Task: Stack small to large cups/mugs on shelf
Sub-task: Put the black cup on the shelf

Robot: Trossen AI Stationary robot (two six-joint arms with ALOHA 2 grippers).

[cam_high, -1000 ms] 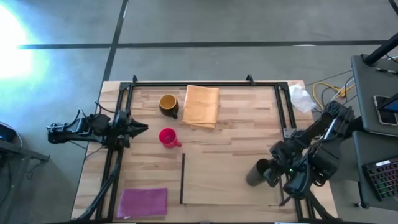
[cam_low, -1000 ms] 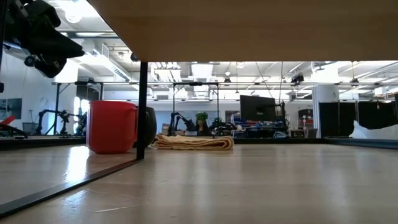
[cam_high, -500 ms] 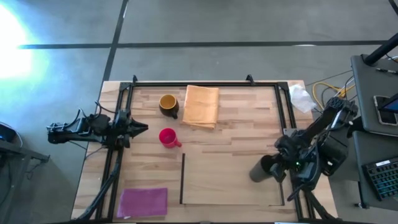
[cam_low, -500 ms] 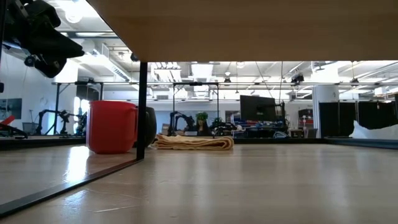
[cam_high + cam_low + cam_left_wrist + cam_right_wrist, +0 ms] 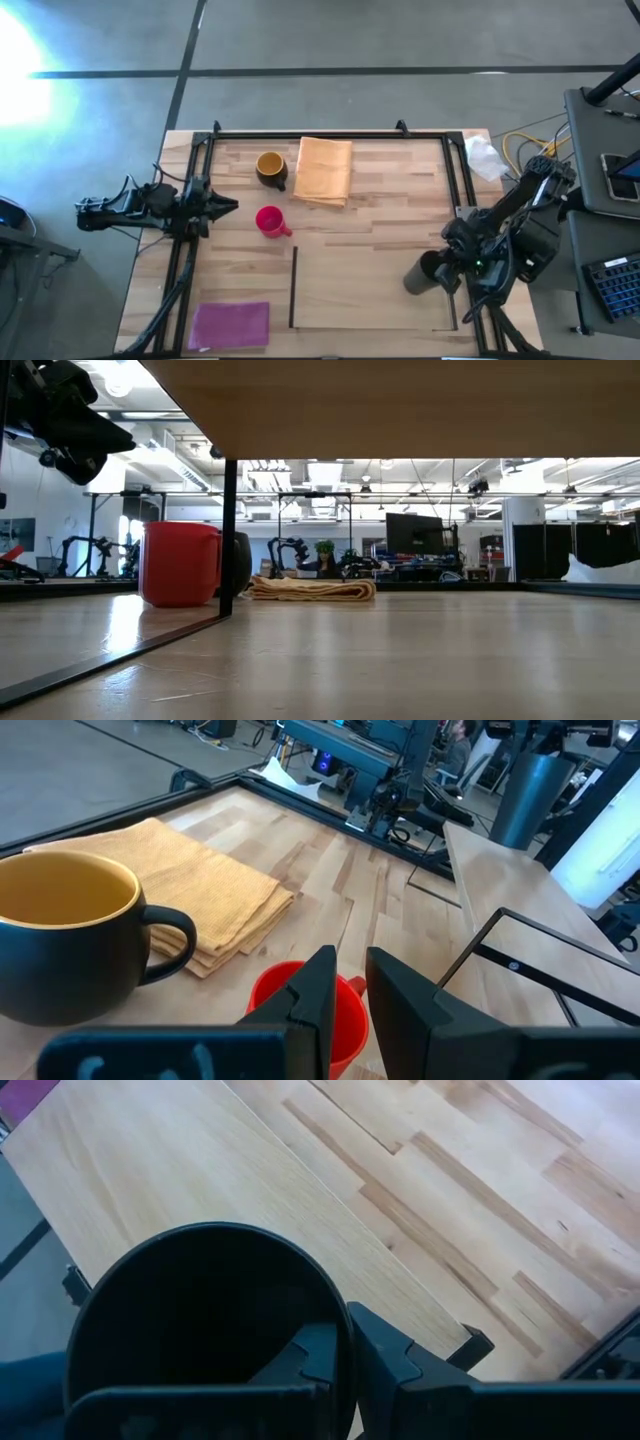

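Right gripper point(image 5: 447, 272), clenched on the rim of the plain black ceramic mug point(image 5: 421, 273), has carried it slightly to the right over the pale-wood, dark-edged shelf point(image 5: 370, 290), near its right edge. Placement appears imminent; the mug is not yet released.

In the low view a dark upright post point(image 5: 229, 535) hides most of the brown mug point(image 5: 240, 563) behind the red mug point(image 5: 180, 563), and the black mug cannot be seen there at all. In the right wrist view the black mug point(image 5: 200, 1320) is cut off by the picture's edge, its rim passing between the right gripper's fingers point(image 5: 385, 1365). In the left wrist view the left gripper's fingers point(image 5: 320, 995) cover part of the red mug.
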